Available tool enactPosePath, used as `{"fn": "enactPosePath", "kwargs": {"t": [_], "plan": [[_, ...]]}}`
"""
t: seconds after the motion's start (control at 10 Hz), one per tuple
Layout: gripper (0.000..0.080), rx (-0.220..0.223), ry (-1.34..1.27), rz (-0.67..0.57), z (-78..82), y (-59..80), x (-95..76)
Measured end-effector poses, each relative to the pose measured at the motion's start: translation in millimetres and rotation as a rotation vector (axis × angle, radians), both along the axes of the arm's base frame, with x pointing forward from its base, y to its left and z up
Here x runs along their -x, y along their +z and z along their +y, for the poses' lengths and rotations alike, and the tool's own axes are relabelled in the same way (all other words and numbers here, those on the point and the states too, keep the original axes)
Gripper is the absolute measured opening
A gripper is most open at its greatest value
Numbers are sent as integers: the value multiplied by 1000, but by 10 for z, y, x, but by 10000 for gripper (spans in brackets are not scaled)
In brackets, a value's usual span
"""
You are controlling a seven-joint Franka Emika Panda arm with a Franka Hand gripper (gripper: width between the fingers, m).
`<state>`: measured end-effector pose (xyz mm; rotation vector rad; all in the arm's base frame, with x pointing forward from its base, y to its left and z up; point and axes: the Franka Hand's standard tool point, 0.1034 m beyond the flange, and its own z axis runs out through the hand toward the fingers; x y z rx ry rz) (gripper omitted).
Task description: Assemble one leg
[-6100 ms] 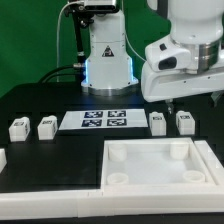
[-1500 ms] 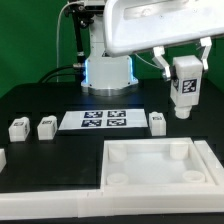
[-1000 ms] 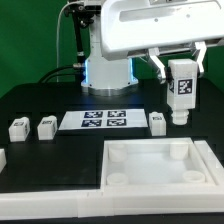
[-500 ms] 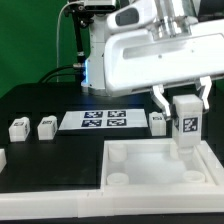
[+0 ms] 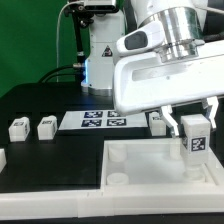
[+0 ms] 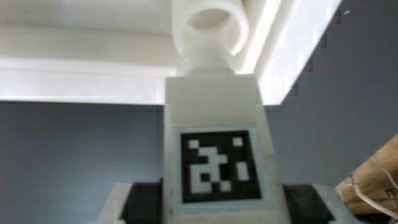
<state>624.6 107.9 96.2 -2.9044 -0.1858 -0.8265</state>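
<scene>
My pincer [image 5: 193, 122] is pinching the leg [image 5: 195, 146], which stands upright between its fingers with its tag facing the exterior camera. The leg hangs at six o'clock from the pincer, over the four-o'clock corner of the white panel [image 5: 135, 147]. In the wrist view its free end points at a round socket [image 6: 210, 22]. I cannot tell whether they touch.
</scene>
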Motion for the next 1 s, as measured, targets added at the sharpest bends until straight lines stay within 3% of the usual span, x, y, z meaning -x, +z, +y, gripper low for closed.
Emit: {"fn": "enactPosePath", "kwargs": {"t": [0.6,1.0], "plan": [[293,0,2,22,18,-220,74],[293,0,-8,-25,12,-241,55]]}}
